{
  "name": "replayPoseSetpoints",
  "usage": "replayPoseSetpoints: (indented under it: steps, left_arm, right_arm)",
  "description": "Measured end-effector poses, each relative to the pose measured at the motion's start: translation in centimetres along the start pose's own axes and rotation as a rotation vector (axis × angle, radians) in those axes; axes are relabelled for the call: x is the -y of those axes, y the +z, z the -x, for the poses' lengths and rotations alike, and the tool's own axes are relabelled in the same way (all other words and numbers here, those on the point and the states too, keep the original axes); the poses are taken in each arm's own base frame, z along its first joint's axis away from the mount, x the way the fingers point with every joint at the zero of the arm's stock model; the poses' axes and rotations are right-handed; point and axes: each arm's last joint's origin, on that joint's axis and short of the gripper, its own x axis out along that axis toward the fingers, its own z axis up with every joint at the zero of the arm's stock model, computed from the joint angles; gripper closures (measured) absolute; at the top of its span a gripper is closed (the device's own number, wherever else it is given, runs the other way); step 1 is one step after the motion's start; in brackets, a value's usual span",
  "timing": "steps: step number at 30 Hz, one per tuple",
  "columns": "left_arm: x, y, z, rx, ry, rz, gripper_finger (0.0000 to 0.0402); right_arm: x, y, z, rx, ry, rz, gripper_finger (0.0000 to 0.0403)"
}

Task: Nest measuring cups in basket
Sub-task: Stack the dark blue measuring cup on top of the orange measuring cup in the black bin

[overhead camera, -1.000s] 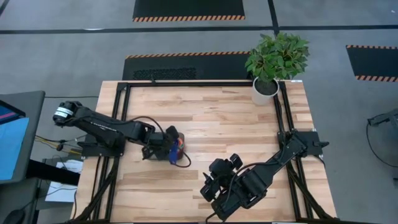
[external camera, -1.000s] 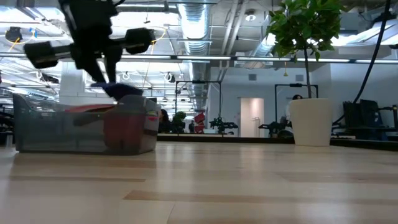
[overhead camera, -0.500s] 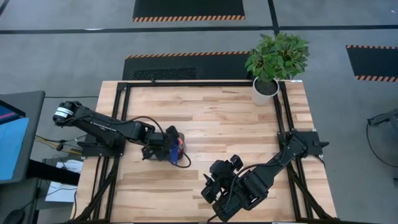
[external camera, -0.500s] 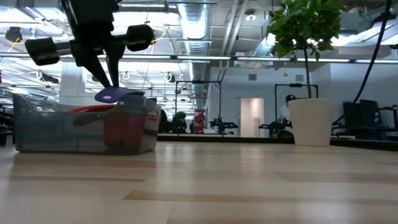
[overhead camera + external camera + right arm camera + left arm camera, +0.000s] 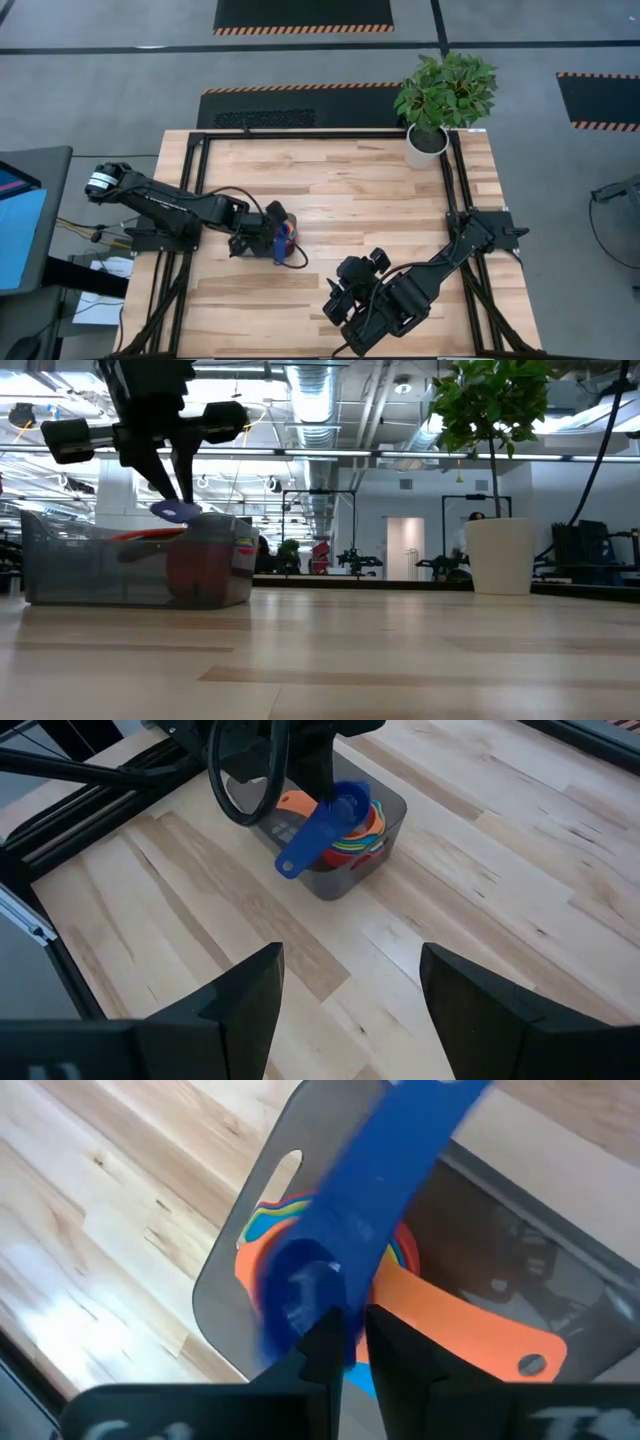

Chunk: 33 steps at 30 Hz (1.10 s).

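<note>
On the wooden worktop (image 5: 340, 190) we see the left claw (image 5: 320, 782) poised over the dark grey basket (image 5: 385, 845), near the worktop's left side. Its fingers are pinched narrowly on the rim of the dark blue measuring cup (image 5: 335, 812), which tilts above the nested stack (image 5: 365, 835) of coloured cups inside the basket, its long handle jutting out past the basket's wall. An orange handle (image 5: 470, 1330) lies flat within the basket. The right claw (image 5: 345, 990) waits with its fingers set wide, near the worktop's front edge. A potted plant (image 5: 440, 100) stands at the far right corner. We can read no writing.
</note>
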Motion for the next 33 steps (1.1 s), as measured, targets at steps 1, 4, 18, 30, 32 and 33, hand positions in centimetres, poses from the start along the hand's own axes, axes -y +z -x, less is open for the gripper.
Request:
replayPoseSetpoints:
  steps: [1,4,18,30,32,33]
  left_arm:
    - [0.0,0.0,0.0,-0.001,0.001,0.011,0.0359]
    - [0.0,0.0,0.0,-0.001,0.001,0.022,0.0336]
    - [-1.5,2.7,5.7,0.063,-0.009,0.597,0.0297]
    - [0.9,6.5,5.0,0.231,-0.059,1.325,0.0297]
    - [1.4,6.9,4.1,0.202,-0.043,1.345,0.0297]
    - [1.3,7.2,3.7,0.196,-0.023,1.351,0.0297]
  right_arm:
    - [0.0,0.0,0.0,0.000,0.000,0.000,0.0145]
    - [0.0,0.0,0.0,0.001,-0.001,0.000,0.0145]
    - [0.1,0.2,-0.2,0.002,-0.005,0.068,0.0145]
    - [0.5,0.4,-0.5,-0.007,-0.042,0.152,0.0145]
    - [0.6,0.2,-0.4,-0.011,-0.049,0.167,0.0145]
    - [0.7,0.2,-0.3,-0.012,-0.052,0.172,0.0145]
